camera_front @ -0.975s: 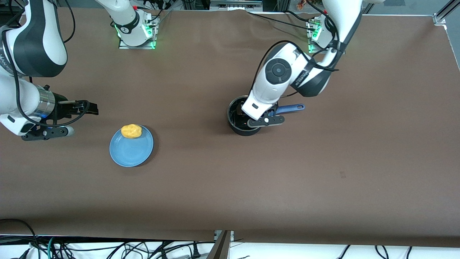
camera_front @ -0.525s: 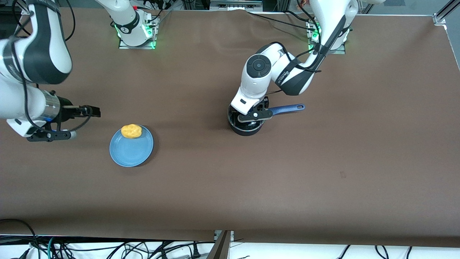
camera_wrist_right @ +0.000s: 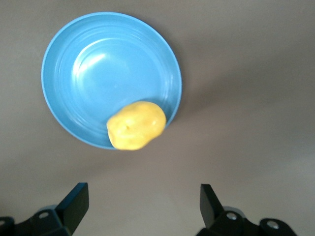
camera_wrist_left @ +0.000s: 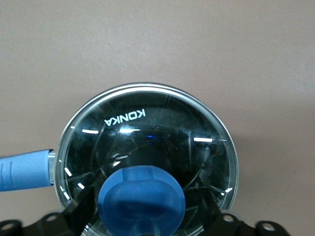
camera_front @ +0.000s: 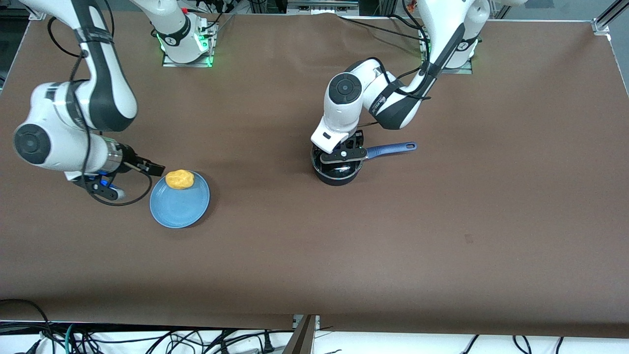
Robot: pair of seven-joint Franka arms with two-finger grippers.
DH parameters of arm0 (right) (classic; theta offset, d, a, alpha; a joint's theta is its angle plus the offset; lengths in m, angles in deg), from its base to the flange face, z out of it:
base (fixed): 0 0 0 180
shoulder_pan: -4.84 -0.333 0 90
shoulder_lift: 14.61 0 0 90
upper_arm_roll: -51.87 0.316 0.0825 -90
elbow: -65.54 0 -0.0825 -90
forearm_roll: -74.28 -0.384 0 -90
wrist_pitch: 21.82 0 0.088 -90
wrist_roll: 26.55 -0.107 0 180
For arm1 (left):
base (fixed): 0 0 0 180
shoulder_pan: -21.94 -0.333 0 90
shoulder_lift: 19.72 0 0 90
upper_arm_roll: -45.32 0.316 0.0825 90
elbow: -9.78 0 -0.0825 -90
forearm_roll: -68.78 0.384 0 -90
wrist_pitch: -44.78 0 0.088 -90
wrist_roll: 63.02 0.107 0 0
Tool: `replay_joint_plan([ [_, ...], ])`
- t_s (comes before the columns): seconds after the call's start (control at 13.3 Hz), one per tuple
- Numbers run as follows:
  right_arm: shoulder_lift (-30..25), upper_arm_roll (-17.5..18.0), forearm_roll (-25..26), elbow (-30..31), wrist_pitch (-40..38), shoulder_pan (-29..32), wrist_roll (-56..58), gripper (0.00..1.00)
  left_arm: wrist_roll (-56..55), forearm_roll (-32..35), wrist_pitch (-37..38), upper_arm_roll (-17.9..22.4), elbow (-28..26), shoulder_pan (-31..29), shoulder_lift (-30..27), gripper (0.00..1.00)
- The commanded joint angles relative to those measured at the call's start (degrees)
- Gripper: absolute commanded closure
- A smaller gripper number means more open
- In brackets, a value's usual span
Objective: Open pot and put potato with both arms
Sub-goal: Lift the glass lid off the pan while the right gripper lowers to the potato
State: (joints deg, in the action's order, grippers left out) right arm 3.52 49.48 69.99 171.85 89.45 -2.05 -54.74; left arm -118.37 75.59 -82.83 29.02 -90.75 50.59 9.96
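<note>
The black pot (camera_front: 333, 179) stands mid-table with its blue handle (camera_front: 393, 147) toward the left arm's end. A glass lid (camera_wrist_left: 147, 128) with a blue knob (camera_wrist_left: 141, 196) covers it. My left gripper (camera_front: 342, 161) hangs right over the lid, open, with a finger (camera_wrist_left: 82, 206) on each side of the knob and a gap to it. The yellow-orange potato (camera_front: 180, 179) lies on the blue plate (camera_front: 179, 206), at the rim farther from the front camera. My right gripper (camera_front: 155, 170) is open and empty, still high above the table and short of the potato. In the right wrist view the potato (camera_wrist_right: 137, 125) lies ahead of the open fingers (camera_wrist_right: 74, 201).
The plate (camera_wrist_right: 88, 69) holds nothing but the potato. Bare brown table lies between plate and pot and all along the edge nearest the front camera. The arm bases (camera_front: 186, 44) stand at the table's back edge.
My right arm has swung in toward the plate and lowered, bringing its gripper nearer to the potato, but still well above and short of it. My left gripper has shifted to the middle of the pot's lid and come down.
</note>
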Motion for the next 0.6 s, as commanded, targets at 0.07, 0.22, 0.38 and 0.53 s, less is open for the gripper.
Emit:
replay_joint_plan([
  [0.07, 5.32, -0.07, -0.89, 1.96, 8.15, -0.85, -3.72, 0.0, -1.6, 1.89, -0.97, -0.23, -1.16, 0.0, -0.94, 0.32],
  [0.22, 7.88, -0.07, -0.89, 2.05, 10.1, -0.93, -3.8, 0.0, -1.6, 1.8, -0.7, -0.23, -1.16, -0.08, -1.12, 0.33],
  [0.38, 8.77, -0.07, -0.89, 3.01, 11.42, -0.85, -4.86, 0.0, -1.6, 1.71, -0.18, -0.31, -0.98, -0.61, -1.73, 0.34],
  [0.53, 8.77, -0.07, -0.89, 6.17, 15.36, -0.85, -4.86, 0.0, -0.99, 1.54, 0.09, -0.31, -1.07, -1.31, -3.22, 0.34],
])
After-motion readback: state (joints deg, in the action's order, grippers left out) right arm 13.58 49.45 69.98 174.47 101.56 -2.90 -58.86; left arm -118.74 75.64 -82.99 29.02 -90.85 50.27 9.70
